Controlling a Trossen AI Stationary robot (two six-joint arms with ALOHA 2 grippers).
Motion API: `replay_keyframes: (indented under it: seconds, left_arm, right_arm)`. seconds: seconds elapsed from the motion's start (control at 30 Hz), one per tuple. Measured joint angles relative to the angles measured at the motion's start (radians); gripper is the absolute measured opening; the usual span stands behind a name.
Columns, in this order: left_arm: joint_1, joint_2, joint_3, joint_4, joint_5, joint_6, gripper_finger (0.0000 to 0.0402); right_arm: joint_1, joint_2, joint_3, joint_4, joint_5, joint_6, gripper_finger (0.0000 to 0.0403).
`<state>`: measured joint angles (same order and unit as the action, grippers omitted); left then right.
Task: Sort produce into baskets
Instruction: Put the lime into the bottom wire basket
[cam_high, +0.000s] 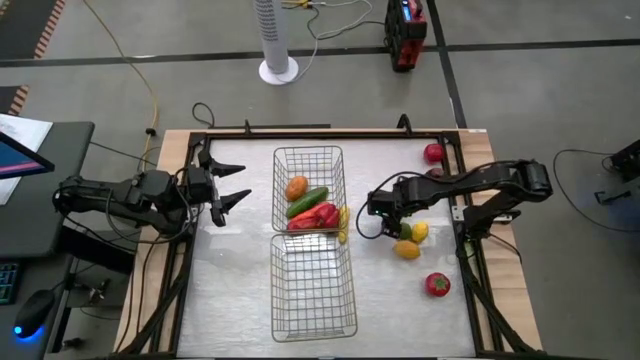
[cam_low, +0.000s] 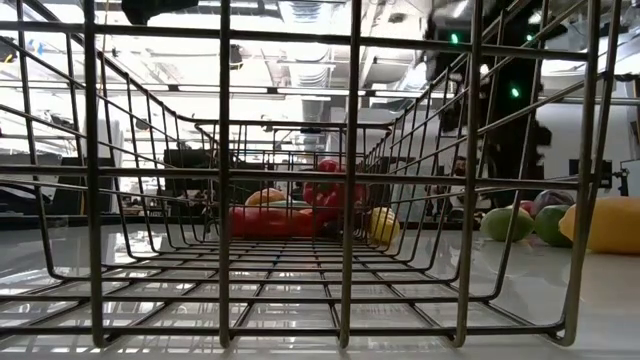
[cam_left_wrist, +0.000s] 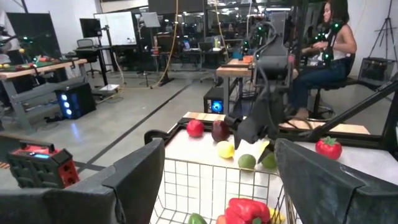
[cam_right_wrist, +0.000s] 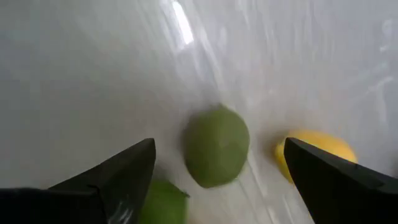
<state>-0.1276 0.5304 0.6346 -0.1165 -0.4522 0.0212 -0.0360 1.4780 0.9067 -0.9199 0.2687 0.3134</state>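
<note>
My right gripper is open and points down over the table right of the baskets. Its fingers stand on either side of a green lime that rests on the table, without touching it. A second lime and a yellow lemon lie beside it. My left gripper is open and empty left of the far basket. That basket holds an orange, a cucumber and red peppers. The near basket holds nothing.
Loose on the table's right side are a red apple, two yellow lemons and a red piece. A yellow banana is at the far basket's right wall. A person sits beyond the table.
</note>
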Motion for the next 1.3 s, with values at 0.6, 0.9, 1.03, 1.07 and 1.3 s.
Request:
replay_keyframes:
  seconds: [0.6,0.9,1.03,1.07,1.3]
  left_arm:
    - [0.000,0.000,0.000,-0.005,0.000,0.011,0.0292]
    - [0.000,0.000,0.000,-0.005,-0.006,0.011,0.0292]
    - [0.000,0.000,0.000,-0.006,-0.006,0.011,0.0292]
    - [0.000,0.000,0.000,-0.006,-0.006,0.012,0.0292]
    - [0.000,0.000,0.000,-0.007,-0.006,0.016,0.0292]
  right_arm:
    - [-0.013,-0.001,-0.125,0.141,-0.001,-0.025,0.0191]
    - [0.001,0.000,0.042,0.022,0.053,-0.026,0.0201]
    - [0.035,0.000,0.200,-0.005,0.047,-0.030,0.0200]
    - [0.050,0.000,0.239,-0.010,0.048,-0.031,0.0200]
    - [0.177,-0.002,0.432,0.041,0.048,-0.035,0.0208]
